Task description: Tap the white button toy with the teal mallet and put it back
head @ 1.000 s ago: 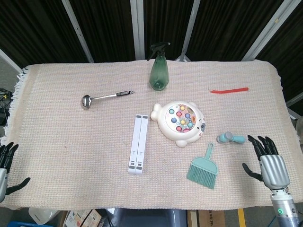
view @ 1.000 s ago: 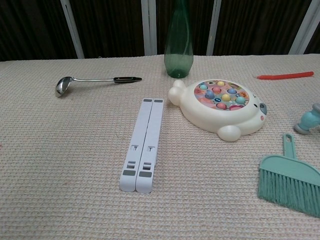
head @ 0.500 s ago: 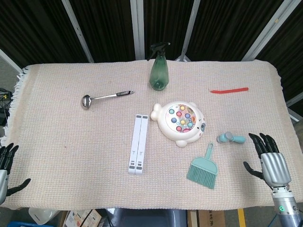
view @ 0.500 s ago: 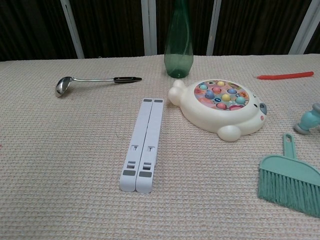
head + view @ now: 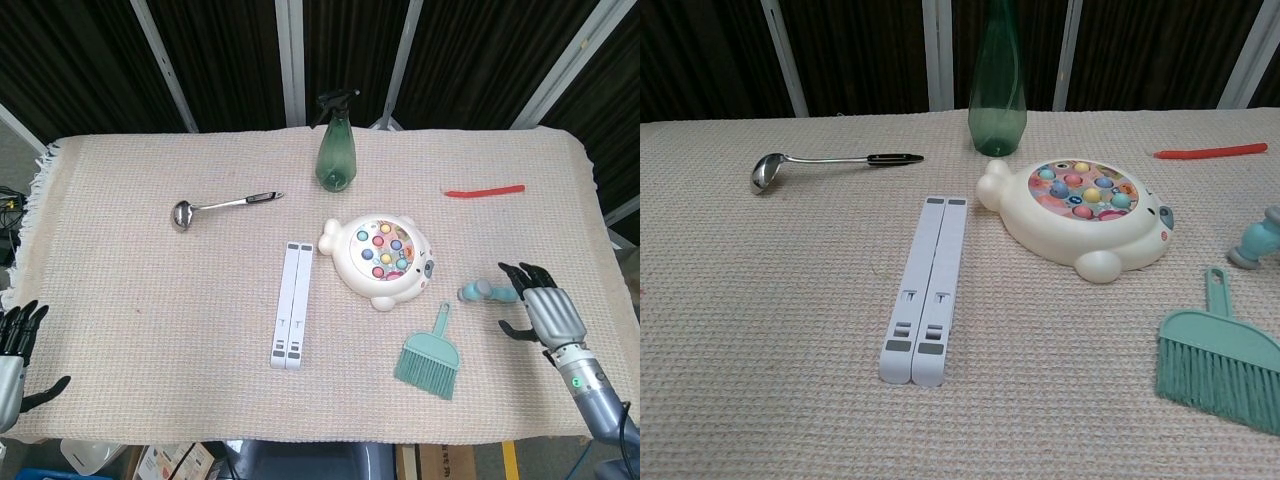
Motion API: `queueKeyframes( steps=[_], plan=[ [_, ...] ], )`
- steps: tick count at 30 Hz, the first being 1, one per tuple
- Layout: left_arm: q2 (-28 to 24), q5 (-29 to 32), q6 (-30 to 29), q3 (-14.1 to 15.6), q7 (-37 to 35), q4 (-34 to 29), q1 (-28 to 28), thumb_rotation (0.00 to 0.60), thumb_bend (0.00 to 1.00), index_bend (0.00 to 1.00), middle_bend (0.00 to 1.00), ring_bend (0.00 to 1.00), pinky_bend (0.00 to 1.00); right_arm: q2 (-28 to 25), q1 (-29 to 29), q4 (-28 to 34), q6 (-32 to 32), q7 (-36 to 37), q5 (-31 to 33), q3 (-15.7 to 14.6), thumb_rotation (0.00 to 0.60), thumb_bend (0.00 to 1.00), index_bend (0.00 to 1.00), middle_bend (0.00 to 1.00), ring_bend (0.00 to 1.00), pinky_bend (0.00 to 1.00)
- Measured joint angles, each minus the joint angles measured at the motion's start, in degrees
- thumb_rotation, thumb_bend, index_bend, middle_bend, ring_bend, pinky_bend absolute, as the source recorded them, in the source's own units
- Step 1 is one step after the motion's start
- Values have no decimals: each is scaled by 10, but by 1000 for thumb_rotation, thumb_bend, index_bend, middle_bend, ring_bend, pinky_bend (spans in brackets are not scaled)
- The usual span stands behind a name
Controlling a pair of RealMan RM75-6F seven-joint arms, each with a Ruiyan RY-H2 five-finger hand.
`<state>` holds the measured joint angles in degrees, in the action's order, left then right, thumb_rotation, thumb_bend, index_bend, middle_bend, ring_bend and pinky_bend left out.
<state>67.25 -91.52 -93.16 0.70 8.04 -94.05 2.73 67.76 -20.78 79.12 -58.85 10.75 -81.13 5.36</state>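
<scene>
I bring my right hand point(image 5: 538, 308) in from the table's right edge, fingers spread and holding nothing, tips just short of the teal mallet's handle; the teal mallet point(image 5: 485, 292) lies flat on the woven cloth point(image 5: 150, 290), head toward the white button toy point(image 5: 379, 260), which sits just to its left, so the swing should be short; my left hand point(image 5: 14, 350) rests off the near left corner, fingers apart, out of the way; the teal hand brush point(image 5: 429, 358) lies near the mallet, a possible snag.

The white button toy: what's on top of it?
Coloured round buttons cover the top of the white button toy; nothing else rests on it. What lies underneath it is hidden.
</scene>
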Motion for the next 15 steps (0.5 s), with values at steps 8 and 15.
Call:
queueKeyframes(
  steps=[8, 15],
  plan=[
    [-2, 4, 6, -2, 9, -7, -3, 600, 90, 0, 0, 0, 0, 38, -55, -79, 96, 25, 29, 1, 600, 398, 160, 192, 107, 115],
    [-1, 6, 9, -2, 10, -7, -4, 600, 90, 0, 0, 0, 0, 54, -63, -100, 113, 32, 36, -4, 600, 451, 255, 271, 158, 144]
  ],
)
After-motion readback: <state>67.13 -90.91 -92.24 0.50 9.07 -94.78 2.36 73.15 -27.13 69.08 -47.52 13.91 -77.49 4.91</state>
